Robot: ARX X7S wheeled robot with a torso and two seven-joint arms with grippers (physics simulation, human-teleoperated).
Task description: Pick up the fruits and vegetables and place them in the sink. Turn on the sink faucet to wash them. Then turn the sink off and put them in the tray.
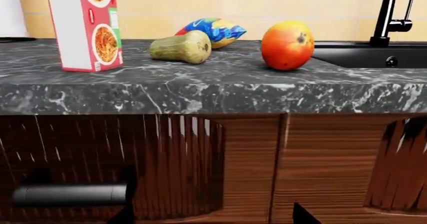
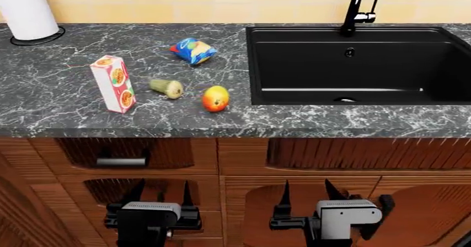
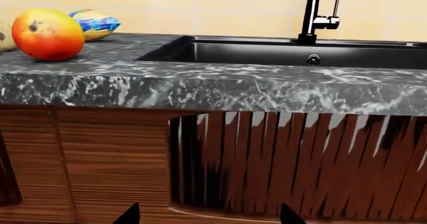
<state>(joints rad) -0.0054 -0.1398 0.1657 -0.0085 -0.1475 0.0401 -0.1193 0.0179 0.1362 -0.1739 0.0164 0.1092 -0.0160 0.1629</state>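
A black sink (image 2: 257, 65) fills the counter's right half, empty. Left of it, near the front edge, lie the squash (image 2: 167, 87) and mango (image 2: 215, 98) (firm, smooth, likely to roll; best gripped across the middle). Below the counter, left gripper (image 2: 160, 193) and right gripper (image 2: 305, 191) hang spread wide, holding nothing.

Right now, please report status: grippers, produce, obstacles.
Left gripper and right gripper open, empty, below the counter. Mango and squash on countertop, sink empty. Spaghetti box beside squash.
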